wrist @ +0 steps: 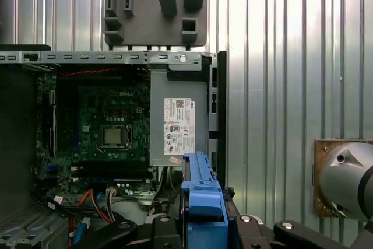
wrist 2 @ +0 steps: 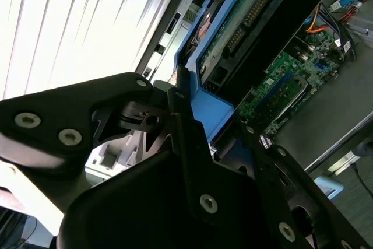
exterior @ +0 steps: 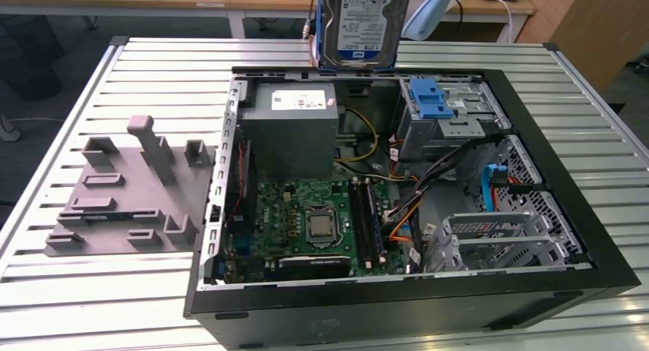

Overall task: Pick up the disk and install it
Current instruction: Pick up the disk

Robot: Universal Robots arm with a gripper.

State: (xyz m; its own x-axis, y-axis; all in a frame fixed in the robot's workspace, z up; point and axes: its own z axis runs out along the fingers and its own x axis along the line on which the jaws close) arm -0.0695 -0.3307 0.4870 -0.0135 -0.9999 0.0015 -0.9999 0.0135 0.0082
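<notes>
Currently, in the exterior view, the disk [exterior: 363, 24] hangs upright in the air above the far edge of the open computer case [exterior: 406, 309]. Its label side faces the camera, and a blue carrier rail runs down its edge on the exterior view's left. The case lies on its side on the ribbed metal tabletop [exterior: 152, 70]. Inside it, the grey power supply [exterior: 294, 134] with a white sticker sits almost directly beneath the disk. The drive cage [exterior: 451, 119] with its blue latch [exterior: 431, 99] is toward the exterior view's right, and the green motherboard [exterior: 294, 207] lies nearer the camera. A grey fixture plate [exterior: 112, 191] with upright blocks rests on the tabletop beside the case on the exterior view's left (whether the two touch, cannot tell). In the second wrist view, the end effector [wrist 2: 211, 115] is pinching the blue carrier end of the disk [wrist 2: 250, 16], with black fingers [wrist 2: 180, 103] pressed against it. The disk's underside and connector row extend away from the grip, with the motherboard [wrist 2: 291, 74] beyond. In the first wrist view, the disk [wrist: 201, 185] appears edge-on as a blue strip clamped in the end effector [wrist: 204, 225]. Past it are the power supply [wrist: 178, 126], the motherboard [wrist: 99, 121], the fixture plate [wrist: 154, 10] and the tabletop [wrist: 268, 86].
</notes>
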